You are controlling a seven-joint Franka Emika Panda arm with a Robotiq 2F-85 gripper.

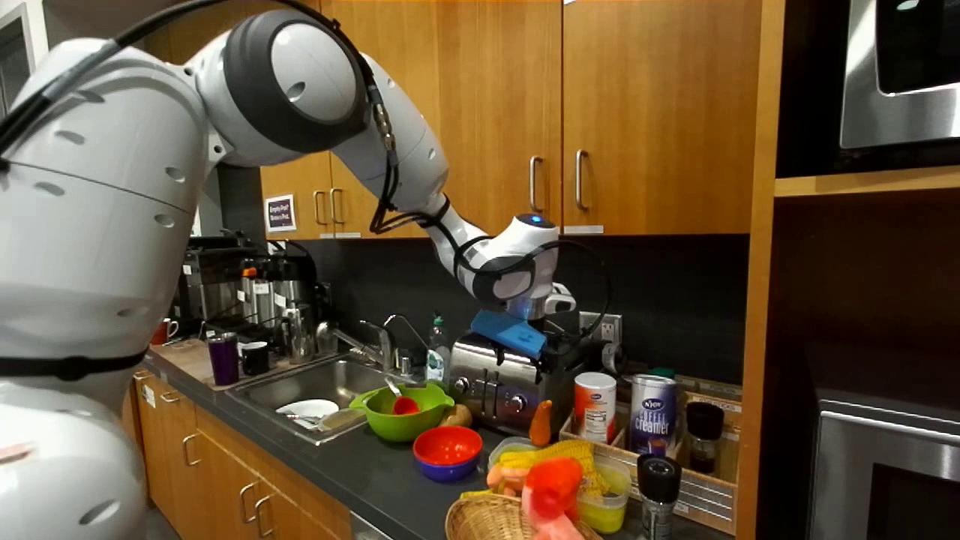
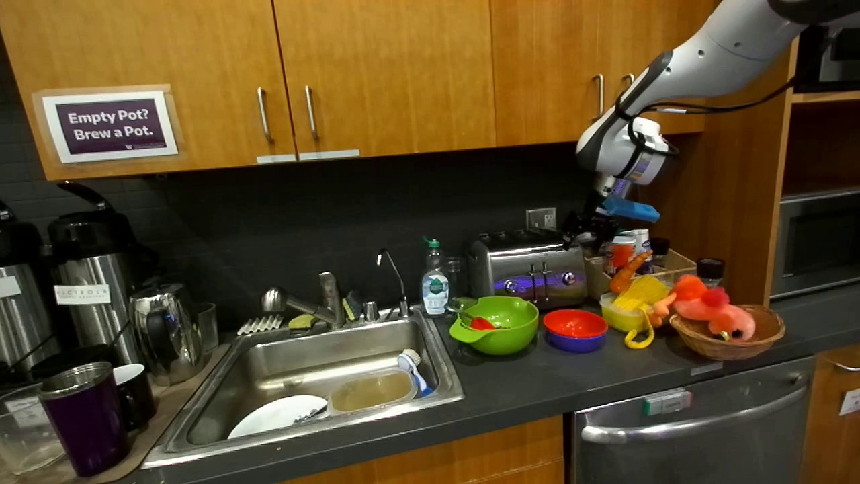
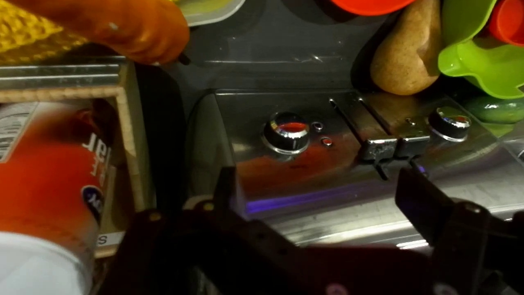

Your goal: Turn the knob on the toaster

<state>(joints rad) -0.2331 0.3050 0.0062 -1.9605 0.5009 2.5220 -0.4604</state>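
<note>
The shiny silver toaster point(image 1: 487, 367) stands against the back wall, and it also shows in an exterior view point(image 2: 524, 269) and in the wrist view point(image 3: 282, 180). Its front has two round knobs, with two levers point(image 3: 378, 148) between them. In the wrist view one knob point(image 3: 286, 133) is at centre left and the other knob point(image 3: 449, 123) is farther right. My gripper point(image 3: 315, 180) is open and empty, its fingers apart over the toaster's upper front edge. In both exterior views the gripper point(image 1: 546, 352) point(image 2: 583, 232) is at the top of the toaster's right end. No finger reaches a knob.
A wooden caddy point(image 3: 133, 151) with an orange-red canister point(image 3: 45, 180) stands close beside the toaster. An orange carrot point(image 3: 135, 32) leans near it. A brown pear-shaped item point(image 3: 405, 57) and a green bowl point(image 2: 500, 333) sit in front. Red and blue bowls point(image 2: 576, 329) lie nearby. Cabinets point(image 1: 660, 112) hang above.
</note>
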